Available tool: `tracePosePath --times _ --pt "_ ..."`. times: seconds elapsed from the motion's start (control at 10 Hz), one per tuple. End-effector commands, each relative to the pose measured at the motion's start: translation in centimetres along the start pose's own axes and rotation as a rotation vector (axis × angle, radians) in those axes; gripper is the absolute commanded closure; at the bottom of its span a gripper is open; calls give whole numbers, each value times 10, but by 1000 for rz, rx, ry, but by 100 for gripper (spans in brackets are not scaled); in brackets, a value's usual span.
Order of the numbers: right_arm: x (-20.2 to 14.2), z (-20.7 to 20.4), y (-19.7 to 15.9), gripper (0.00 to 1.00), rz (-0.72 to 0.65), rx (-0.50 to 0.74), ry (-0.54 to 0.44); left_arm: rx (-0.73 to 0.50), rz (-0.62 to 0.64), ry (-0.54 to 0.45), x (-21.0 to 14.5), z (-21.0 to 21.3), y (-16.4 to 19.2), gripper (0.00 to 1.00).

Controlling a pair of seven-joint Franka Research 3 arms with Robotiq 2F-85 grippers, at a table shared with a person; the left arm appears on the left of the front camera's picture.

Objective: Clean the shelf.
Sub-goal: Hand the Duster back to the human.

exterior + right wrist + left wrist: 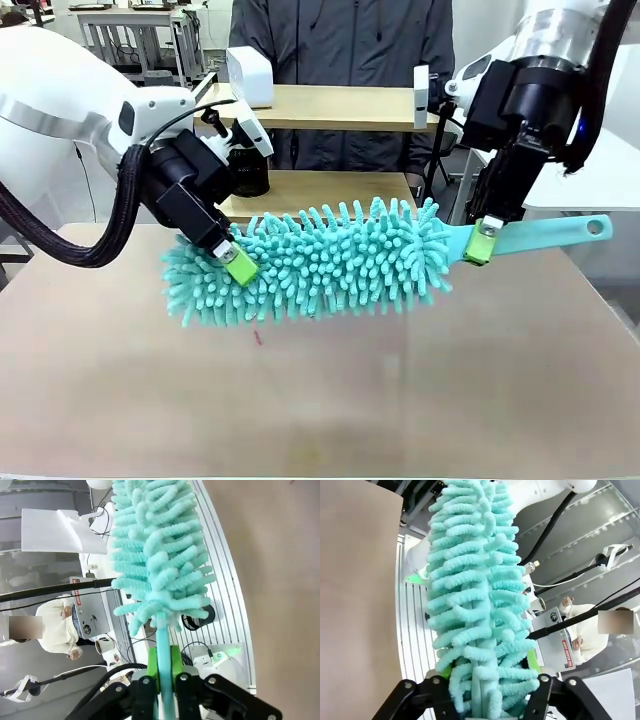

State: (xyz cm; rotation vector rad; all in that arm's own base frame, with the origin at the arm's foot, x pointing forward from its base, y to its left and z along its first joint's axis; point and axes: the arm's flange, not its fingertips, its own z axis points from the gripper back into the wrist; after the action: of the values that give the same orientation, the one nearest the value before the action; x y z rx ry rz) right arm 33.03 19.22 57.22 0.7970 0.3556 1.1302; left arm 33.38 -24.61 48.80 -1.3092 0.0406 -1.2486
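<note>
- The worktop (pixel 330 400), a broad beige surface, is seen beneath both arms, with only a small red mark on it.
- The shelf (pixel 330 107) stands at the far edge of the worktop, in front of a person; its two wooden boards are seen, with a white box (pixel 250 75) on the upper one and a dark cup-like object (pixel 247 170), too obscured to identify, on the lower.
- No wiping of the shelf can be judged as done: a teal duster (pixel 320 262) is held in the air above the worktop, clear of the boards, so the cleaning itself appears to remain.
- The right tool (pixel 481 241) is pressed together on the duster's flat handle.
- The left tool (pixel 236 262) is set around the fluffy end, its jaws partly spread with fibres between them; a firm pinch cannot be confirmed.
</note>
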Motion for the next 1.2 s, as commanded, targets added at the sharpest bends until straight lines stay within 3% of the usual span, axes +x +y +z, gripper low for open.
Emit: tracePosePath --times 0.0,0.2,0.5,0.6,0.7,0.8,0.9,1.0,1.1 --pt "-1 -2 2 88 18 28 -23 26 -50 -20 -5 -4 -3 100" --pt "0 -1 1 88 20 31 -25 19 -82 -62 -5 -1 -4 96" --pt "-2 -1 2 88 -10 14 -49 1 -73 -30 -8 -4 -4 100" --pt "-5 1 2 32 -43 -3 -80 18 -70 -14 -8 -6 -4 100" --pt "-9 4 1 32 -49 5 -136 15 -70 -8 -7 -6 -4 100" --pt "-16 9 -1 0 -79 -9 -201 18 -70 -4 -6 -6 -4 100" --pt "-26 17 -5 28 -99 18 -329 19 -67 4 -6 -5 -4 100" --pt "-43 29 -16 0 -177 55 -574 21 -62 13 -6 -4 -5 100" --pt "-65 39 -30 0 -237 125 -854 24 -58 14 -6 -3 -5 100"
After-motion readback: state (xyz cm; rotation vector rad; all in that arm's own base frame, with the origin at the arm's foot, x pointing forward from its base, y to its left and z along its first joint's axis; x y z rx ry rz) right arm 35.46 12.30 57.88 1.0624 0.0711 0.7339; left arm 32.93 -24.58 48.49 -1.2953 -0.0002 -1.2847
